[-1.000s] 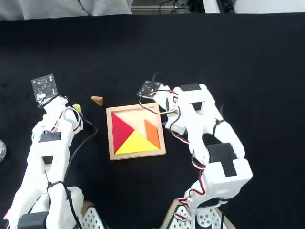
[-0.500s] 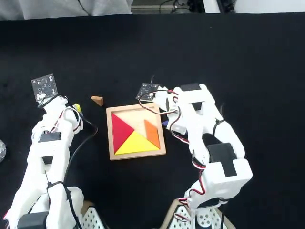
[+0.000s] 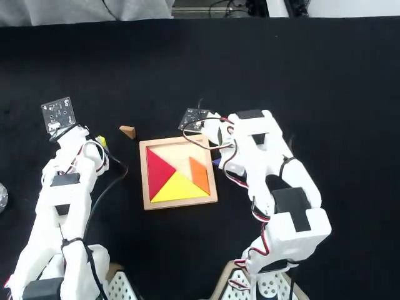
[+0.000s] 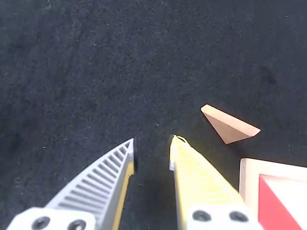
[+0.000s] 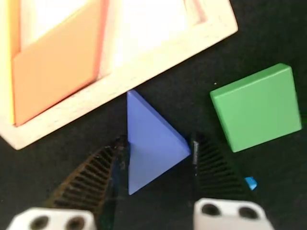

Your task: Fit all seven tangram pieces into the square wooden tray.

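The square wooden tray [image 3: 147, 203] lies between the arms and holds a red triangle [image 3: 157, 170], a yellow triangle [image 3: 179, 187] and an orange parallelogram [image 3: 199, 174]. Just outside the tray's edge [image 5: 144, 76] lies a blue triangle [image 5: 151, 143], and my right gripper [image 5: 157, 143] is shut on it, one finger on each side. A green square [image 5: 256, 114] rests on the cloth beside it. My left gripper [image 4: 153, 141] is open over bare cloth. A small brown triangle [image 4: 230, 125] lies a little ahead of it, near the tray's corner [image 4: 247, 170].
Black cloth covers the table. The brown triangle [image 3: 127, 132] sits off the tray's far left corner. The right arm [image 3: 262, 156] hangs over the tray's right side. A round metal object [image 3: 2, 197] shows at the left edge.
The right arm's wrist has shifted slightly toward the tray's far corner. The left arm and the pieces in the tray have not moved.
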Controlling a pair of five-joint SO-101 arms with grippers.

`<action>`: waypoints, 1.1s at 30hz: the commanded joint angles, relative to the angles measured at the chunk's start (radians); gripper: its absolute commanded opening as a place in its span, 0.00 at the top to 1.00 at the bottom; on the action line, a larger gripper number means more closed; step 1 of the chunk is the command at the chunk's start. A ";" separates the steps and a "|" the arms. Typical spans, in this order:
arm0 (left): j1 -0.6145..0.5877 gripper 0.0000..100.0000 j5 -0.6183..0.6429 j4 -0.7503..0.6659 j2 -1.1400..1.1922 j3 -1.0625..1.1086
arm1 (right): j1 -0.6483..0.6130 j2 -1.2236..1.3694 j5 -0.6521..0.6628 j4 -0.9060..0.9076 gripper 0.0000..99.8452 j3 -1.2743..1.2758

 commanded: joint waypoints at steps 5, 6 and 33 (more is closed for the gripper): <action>0.007 0.87 -0.006 -0.018 -0.017 -0.008 | 0.008 -0.183 -0.158 0.155 0.83 -0.209; 0.007 0.87 -0.006 -0.018 -0.017 -0.008 | -0.017 -0.185 -0.190 0.155 0.83 -0.214; 0.016 0.87 -0.006 -0.017 -0.017 0.008 | -0.222 0.186 -0.479 0.037 0.83 -0.437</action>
